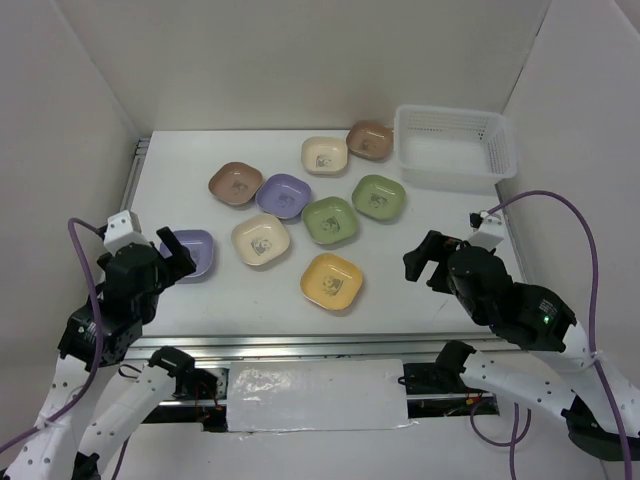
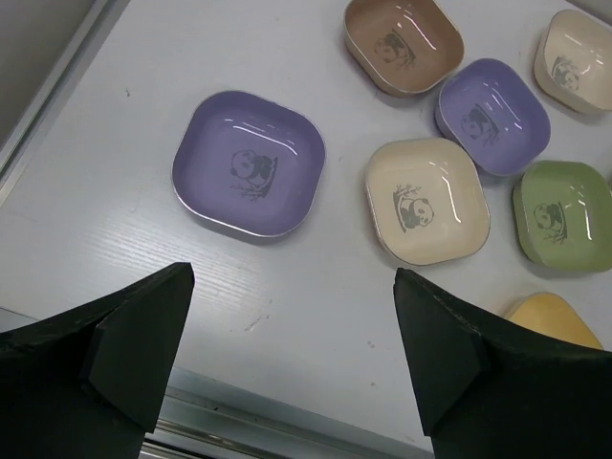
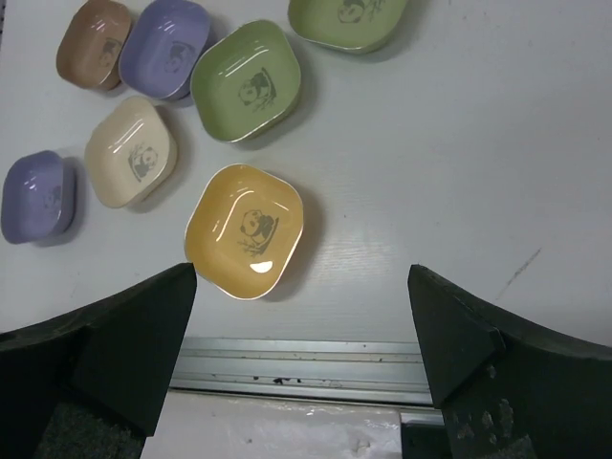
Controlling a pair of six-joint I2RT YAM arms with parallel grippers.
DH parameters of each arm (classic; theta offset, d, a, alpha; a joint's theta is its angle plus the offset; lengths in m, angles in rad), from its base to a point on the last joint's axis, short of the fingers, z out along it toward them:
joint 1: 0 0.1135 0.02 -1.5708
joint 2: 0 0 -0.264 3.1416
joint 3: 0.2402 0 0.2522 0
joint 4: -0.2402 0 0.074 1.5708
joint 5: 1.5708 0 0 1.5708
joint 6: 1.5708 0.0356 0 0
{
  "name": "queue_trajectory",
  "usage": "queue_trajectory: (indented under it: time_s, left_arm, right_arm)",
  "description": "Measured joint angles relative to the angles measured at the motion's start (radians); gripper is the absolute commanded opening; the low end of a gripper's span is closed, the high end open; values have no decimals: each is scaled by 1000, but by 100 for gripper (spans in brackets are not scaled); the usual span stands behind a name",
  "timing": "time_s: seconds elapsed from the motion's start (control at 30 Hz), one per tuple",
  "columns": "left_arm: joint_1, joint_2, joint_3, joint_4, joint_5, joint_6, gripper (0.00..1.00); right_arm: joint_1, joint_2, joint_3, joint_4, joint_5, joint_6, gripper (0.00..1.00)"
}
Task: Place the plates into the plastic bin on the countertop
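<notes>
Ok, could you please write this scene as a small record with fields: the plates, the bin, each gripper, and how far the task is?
plates: nine, all on the countertop
colours: two brown, two lilac, two cream, two green, one orange
plastic bin: far right corner, nothing inside
left gripper: open, holds nothing; a lilac plate lies ahead of it
right gripper: open, holds nothing; the orange plate lies ahead of it
progress: no plate in the bin yet

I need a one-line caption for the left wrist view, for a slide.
Open left gripper above the white countertop, facing the nearest lilac plate.
</notes>
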Motion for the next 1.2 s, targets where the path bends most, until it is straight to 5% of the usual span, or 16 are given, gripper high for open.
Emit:
queue_trajectory:
  time_s: [0.53, 0.87, 1.07, 1.2]
  left_arm:
    - [0, 71, -4, 16, 39, 24, 99]
    - [0, 96, -8, 31, 68, 32, 99]
    - [1, 110, -14, 39, 90, 53, 99]
    - [1, 114, -15, 47, 99, 55, 99]
  right_arm:
    - [-5, 60, -206, 137, -81, 56, 100]
    - [4, 559, -444, 483, -206, 243, 96]
    - [2, 750, -422, 629, -220, 278, 83]
    - [-6, 779, -417, 704, -224, 298, 44]
